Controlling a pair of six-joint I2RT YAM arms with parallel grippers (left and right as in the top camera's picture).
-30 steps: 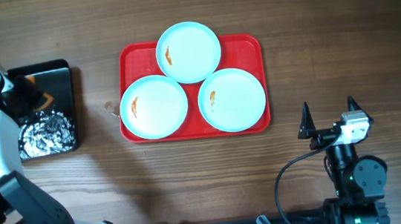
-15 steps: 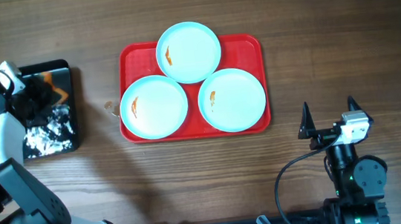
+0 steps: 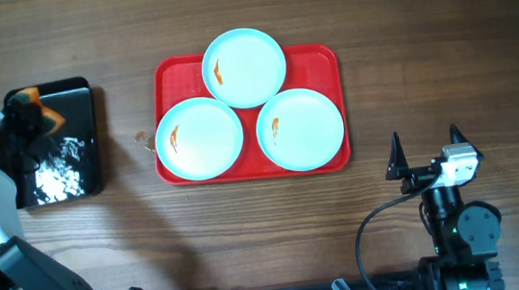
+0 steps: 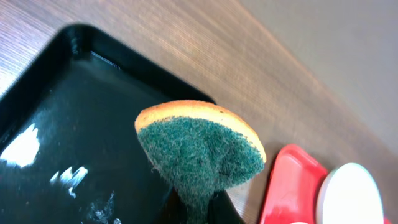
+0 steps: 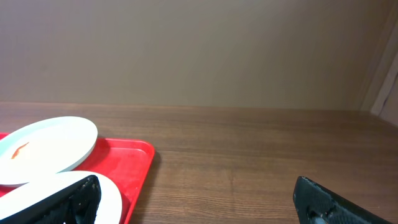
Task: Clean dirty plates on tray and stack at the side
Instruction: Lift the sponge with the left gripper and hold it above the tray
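Three pale blue-white plates lie on the red tray (image 3: 320, 59): one at the back (image 3: 244, 66), one front left (image 3: 199, 138), one front right (image 3: 300, 128). Each has a small orange-red smear. My left gripper (image 3: 33, 120) is shut on a sponge (image 4: 199, 149) with an orange body and a green scouring face, held above the black tray (image 3: 79, 174). The red tray's corner (image 4: 289, 186) and a plate edge (image 4: 351, 196) show at the right of the left wrist view. My right gripper (image 3: 426, 154) is open and empty, right of the red tray's front right corner.
The black tray (image 4: 56, 137) is wet, with white foam spots. A small pale speck (image 3: 141, 136) lies on the wood between the two trays. In the right wrist view the red tray (image 5: 127, 162) and two plates (image 5: 46, 149) lie to the left.
My left gripper has lifted over the black tray with the sponge in it. The right arm, plates and red tray have not moved.
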